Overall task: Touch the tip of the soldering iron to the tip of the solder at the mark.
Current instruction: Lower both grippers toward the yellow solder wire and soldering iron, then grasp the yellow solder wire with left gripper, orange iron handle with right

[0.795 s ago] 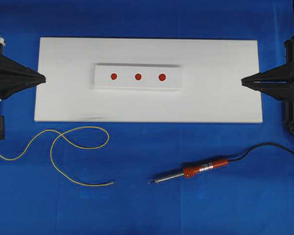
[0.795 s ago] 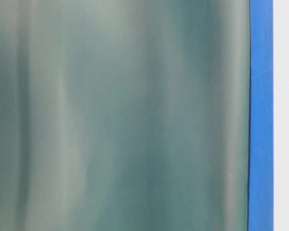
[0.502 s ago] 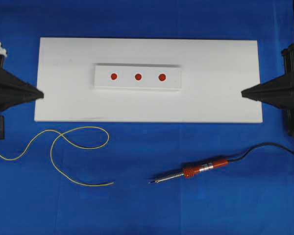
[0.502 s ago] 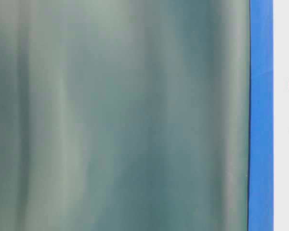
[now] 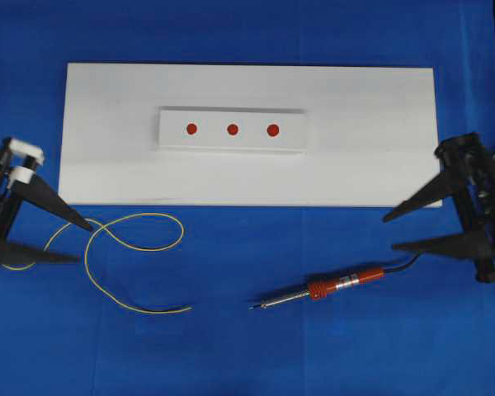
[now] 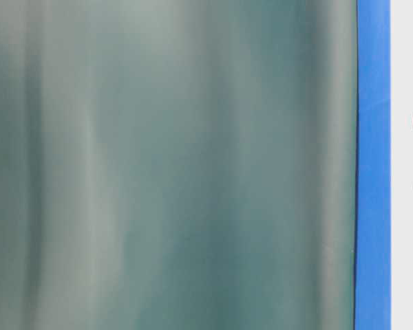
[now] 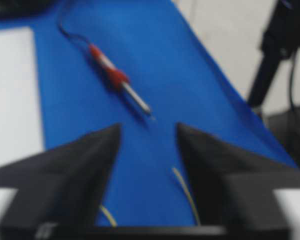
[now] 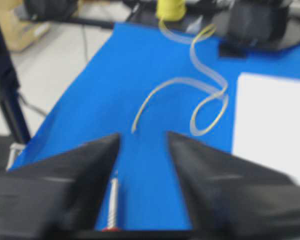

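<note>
Both tools, left (image 5: 73, 241) and right (image 5: 389, 232), hover open and empty; soldering iron (image 5: 318, 289) and solder (image 5: 125, 252) lie ungrasped on the tabletop (image 5: 247, 355), marks (image 5: 232, 129) untouched.

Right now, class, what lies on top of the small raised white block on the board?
Three red marks in a row sit on the raised white block, which rests on the white board. Nothing else lies on it. What is beneath the block is covered.

Our left gripper (image 5: 66, 242) and right gripper (image 5: 393, 232) have matte black, tapering triangular fingers; the left carries white blocks behind them.
</note>
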`<state>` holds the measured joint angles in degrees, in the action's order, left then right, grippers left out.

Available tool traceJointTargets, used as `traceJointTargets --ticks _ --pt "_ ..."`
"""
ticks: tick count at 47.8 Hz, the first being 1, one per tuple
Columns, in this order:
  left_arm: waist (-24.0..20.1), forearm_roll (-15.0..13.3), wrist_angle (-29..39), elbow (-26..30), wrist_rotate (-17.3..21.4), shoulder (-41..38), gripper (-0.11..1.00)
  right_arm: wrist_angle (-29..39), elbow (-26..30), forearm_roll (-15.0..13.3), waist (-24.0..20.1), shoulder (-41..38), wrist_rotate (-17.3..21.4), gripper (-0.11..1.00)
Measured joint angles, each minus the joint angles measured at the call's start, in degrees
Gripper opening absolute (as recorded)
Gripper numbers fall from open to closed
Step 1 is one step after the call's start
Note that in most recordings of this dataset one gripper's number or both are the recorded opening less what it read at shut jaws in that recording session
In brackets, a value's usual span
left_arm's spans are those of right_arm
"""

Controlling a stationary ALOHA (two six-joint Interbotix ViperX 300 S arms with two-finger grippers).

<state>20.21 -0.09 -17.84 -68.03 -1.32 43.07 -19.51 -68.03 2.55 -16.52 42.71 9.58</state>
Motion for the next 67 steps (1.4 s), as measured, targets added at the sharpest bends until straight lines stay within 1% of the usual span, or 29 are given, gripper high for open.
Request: traceJointTargets --ticks 4,6,8,11,15,18,22,25,30,36,43,55,62,67 --pt "1.93 0.0 -0.53 -0.44 -0.26 -2.81 0.79 -0.88 0.0 1.05 -1.49 -3.6 0.44 0.78" --pt "2.9 0.0 -0.88 -0.7 -0.26 -4.31 0.83 -1.67 0.0 1.41 -2.46 -5.63 0.44 0.88" --pt "3.96 0.09 -1.49 -1.05 -0.26 -5.98 0.81 -2.64 0.0 1.85 -3.52 -7.47 0.44 0.93" --pt "5.01 0.0 -2.9 -1.58 -0.26 -8.53 0.79 -5.1 -0.26 2.9 -5.01 -10.81 0.35 0.91" --pt "6.15 0.09 -6.68 -2.9 -0.26 -12.3 0.79 -8.79 -1.05 4.48 -5.98 -15.64 0.44 0.89" --pt "6.77 0.09 -10.11 -3.96 -0.35 -15.56 0.79 -13.36 -1.85 6.06 -6.68 -20.21 0.53 0.9" --pt "7.38 0.0 -16.17 -5.27 -1.49 -20.92 0.79 -19.07 -2.2 7.56 -8.17 -26.19 0.53 0.9" --pt "7.47 0.09 -19.42 -5.63 -2.29 -23.82 0.79 -22.94 -2.11 8.96 -9.58 -30.59 0.53 0.9" --pt "7.56 0.0 -23.29 -5.54 -3.25 -29.71 0.78 -26.28 -1.76 11.78 -11.16 -36.65 0.53 0.9" --pt "7.56 0.09 -25.14 -4.39 -3.43 -35.42 0.78 -27.86 -0.88 15.47 -12.48 -42.1 0.62 0.89" --pt "7.65 0.09 -26.02 -1.67 -3.43 -41.92 0.77 -28.92 0.0 17.75 -13.71 -45.35 0.53 0.89" --pt "7.65 0.0 -27.42 1.67 -3.52 -48.69 0.77 -30.41 1.14 19.6 -15.21 -50.1 0.53 0.85" --pt "8.26 0.0 -27.69 2.9 -3.52 -50.8 0.76 -30.59 1.85 19.86 -15.21 -51.86 0.53 0.82" --pt "8.79 0.09 -27.69 3.34 -3.52 -51.42 0.72 -30.59 2.46 19.86 -15.38 -53.09 0.53 0.77"
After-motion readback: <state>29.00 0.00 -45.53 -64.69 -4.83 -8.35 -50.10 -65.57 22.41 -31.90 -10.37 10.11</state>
